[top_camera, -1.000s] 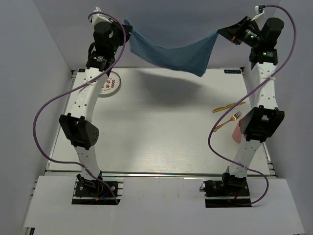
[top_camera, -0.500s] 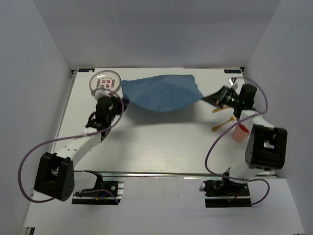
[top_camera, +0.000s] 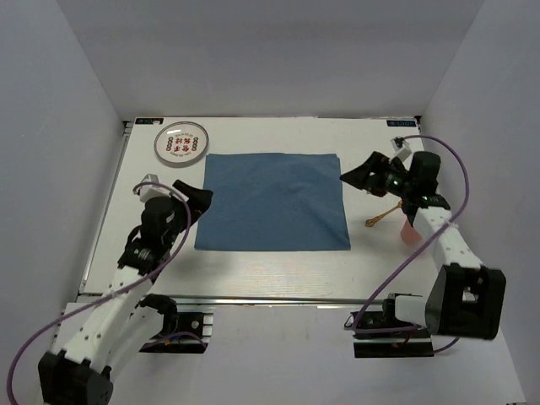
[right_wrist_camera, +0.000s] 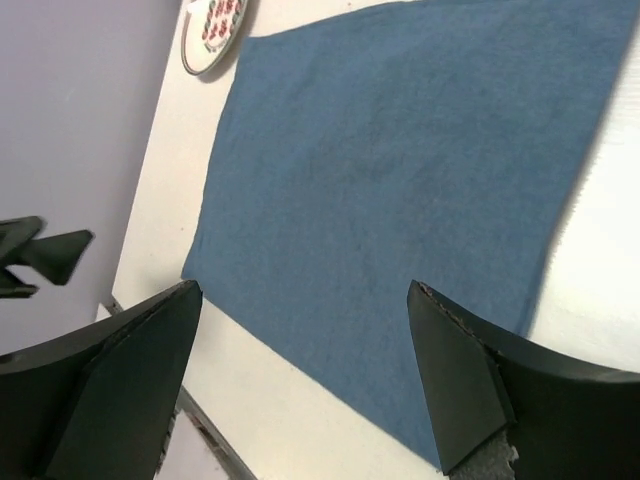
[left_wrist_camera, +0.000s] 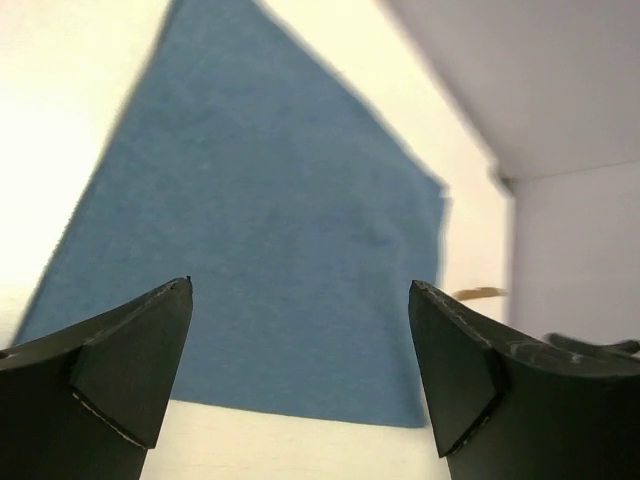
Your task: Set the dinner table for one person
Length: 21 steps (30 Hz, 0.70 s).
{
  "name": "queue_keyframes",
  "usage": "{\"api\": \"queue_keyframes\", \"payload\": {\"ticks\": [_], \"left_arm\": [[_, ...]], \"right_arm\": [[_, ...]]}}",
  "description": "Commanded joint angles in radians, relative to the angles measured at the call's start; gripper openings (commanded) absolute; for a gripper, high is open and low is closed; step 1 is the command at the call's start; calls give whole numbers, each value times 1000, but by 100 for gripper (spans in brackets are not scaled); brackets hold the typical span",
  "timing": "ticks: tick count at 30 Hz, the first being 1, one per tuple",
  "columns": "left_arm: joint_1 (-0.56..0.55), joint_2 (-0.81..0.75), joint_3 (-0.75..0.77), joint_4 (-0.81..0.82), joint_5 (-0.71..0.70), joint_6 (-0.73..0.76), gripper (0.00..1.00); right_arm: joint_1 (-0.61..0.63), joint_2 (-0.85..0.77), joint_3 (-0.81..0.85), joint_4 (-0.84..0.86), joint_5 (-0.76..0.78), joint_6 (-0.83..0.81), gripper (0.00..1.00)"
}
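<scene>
The blue cloth (top_camera: pixel 272 202) lies spread flat in the middle of the dinner table (top_camera: pixel 253 266). My left gripper (top_camera: pixel 200 200) hovers at the cloth's left edge, open and empty. My right gripper (top_camera: pixel 359 177) hangs at the cloth's upper right corner, also open and empty. In the left wrist view the cloth (left_wrist_camera: pixel 270 220) fills the space beyond the open gripper (left_wrist_camera: pixel 300 290). The right wrist view shows the cloth (right_wrist_camera: pixel 400 170) under its spread fingers (right_wrist_camera: pixel 460 380), with nothing between them.
A small round plate (top_camera: pixel 180 141) with red marks sits at the back left, also in the right wrist view as the plate (right_wrist_camera: pixel 212 25). A gold fork (top_camera: pixel 384 218) and a pink cup (top_camera: pixel 409 232) lie right of the cloth, partly behind the right arm.
Both arms swung down from high at the back, bringing the hanging cloth onto the table. Both grippers then opened and let go; the cloth now lies flat.
</scene>
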Motion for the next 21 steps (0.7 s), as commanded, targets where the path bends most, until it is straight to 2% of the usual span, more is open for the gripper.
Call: {"api": "queue_keyframes", "payload": {"ticks": [1,2,3,4,5,7,8,9,10,12,21], "left_arm": [[9,259,61,-36,1,44,98],[10,343,131,-19,40,61,98],[10,437,177,-4,69,70,98],[10,529,242,-35,83,70,98],[10,718,391,-60,91,76,98],[0,891,545,-173,83,70,98],[0,1026,666,-198,101,75,98],[0,1083,716,-227,118,70,98],[0,1128,750,-273,117,63,98],[0,1223,811,-318,109,26,98],[0,1275,755,-352,17,-14,98]], "right_arm": [[108,155,166,-124,136,-75,89],[170,274,283,-152,192,-96,89],[171,332,284,-185,229,-96,89],[215,393,413,-271,266,-119,89],[250,508,483,-316,370,-125,89],[305,611,665,-423,518,-130,89],[313,712,719,-457,557,-130,89],[320,760,775,-492,588,-121,89],[323,809,871,-524,613,-118,89],[326,915,936,-580,631,-111,89],[317,1047,1006,-574,680,-93,89]]}}
